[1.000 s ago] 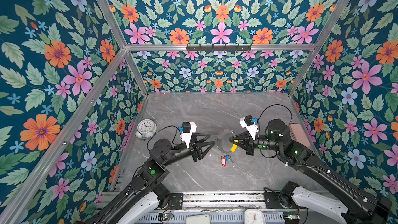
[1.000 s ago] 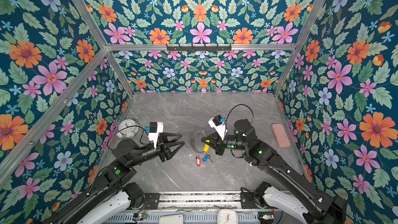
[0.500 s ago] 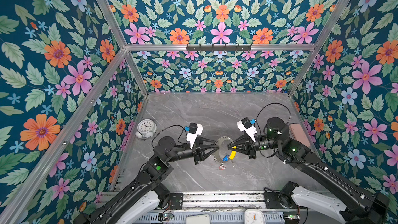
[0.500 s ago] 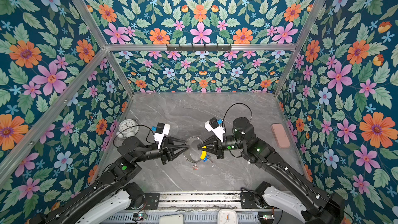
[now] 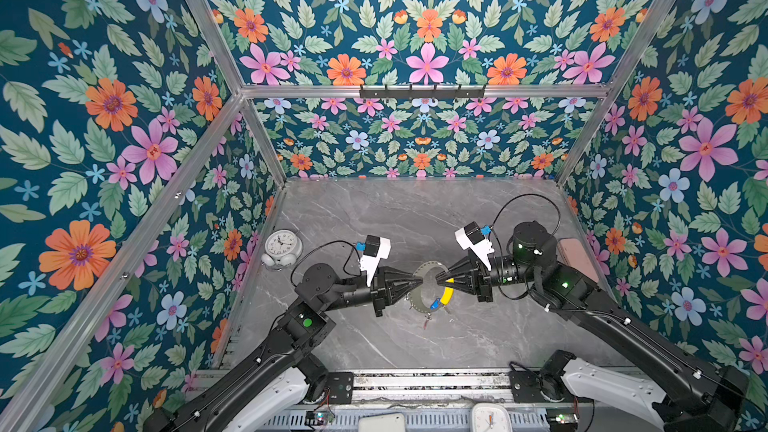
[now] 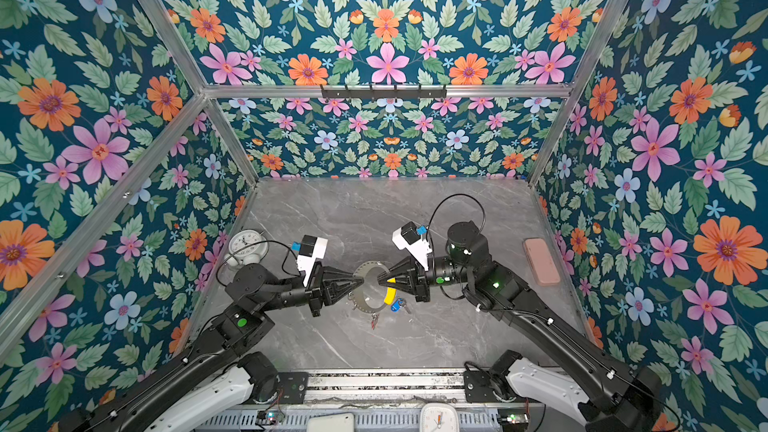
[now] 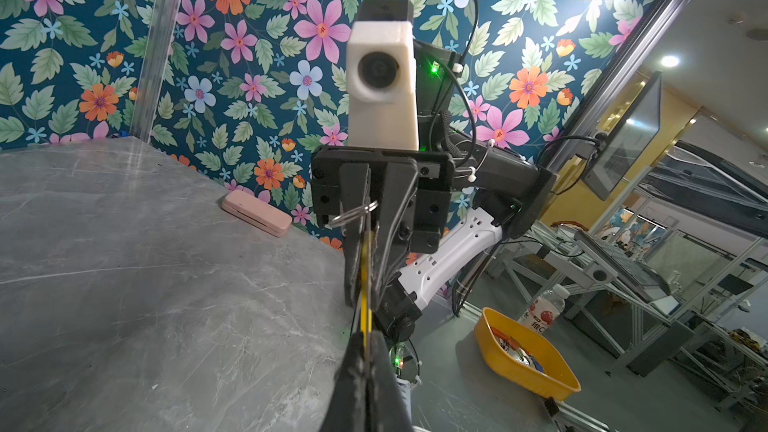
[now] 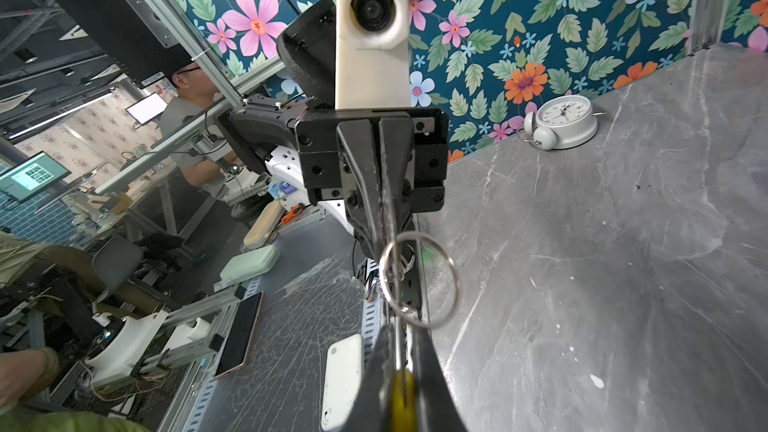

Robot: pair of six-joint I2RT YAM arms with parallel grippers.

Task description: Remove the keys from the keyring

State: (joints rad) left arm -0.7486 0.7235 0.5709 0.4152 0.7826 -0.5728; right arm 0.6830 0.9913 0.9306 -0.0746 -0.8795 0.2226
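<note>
My left gripper (image 5: 419,281) has its jaws clenched on the grey side of the keyring (image 5: 415,302). In the left wrist view the two fingers (image 7: 352,371) press together on the thin edge of the hoop. My right gripper (image 5: 438,280) meets it tip to tip from the other side, at the yellow sleeve (image 5: 448,295). In the right wrist view the sleeve (image 8: 402,398) lies between the right fingers (image 8: 432,384), and from the left wrist camera I see a narrow gap between these jaws. I cannot tell if they press on the sleeve or stand loose around it.

The keyring is held between both grippers, above the table (image 5: 374,209), near the front middle of it. In both wrist views I see the hoop almost edge-on. One bare split ring (image 8: 419,280) hangs on it close to the right fingers.

The keys are at the arc of the hoop nearest to the robot base. The blue-tagged key (image 6: 395,306) is just beside the end of the sleeve, and the red-tagged key (image 6: 375,320) is a little lower. Their links are too small for me to see.

Further out, a white alarm clock (image 5: 282,245) stands at the left wall, and a pink case (image 6: 540,261) lies at the right wall, both well apart from the grippers.
</note>
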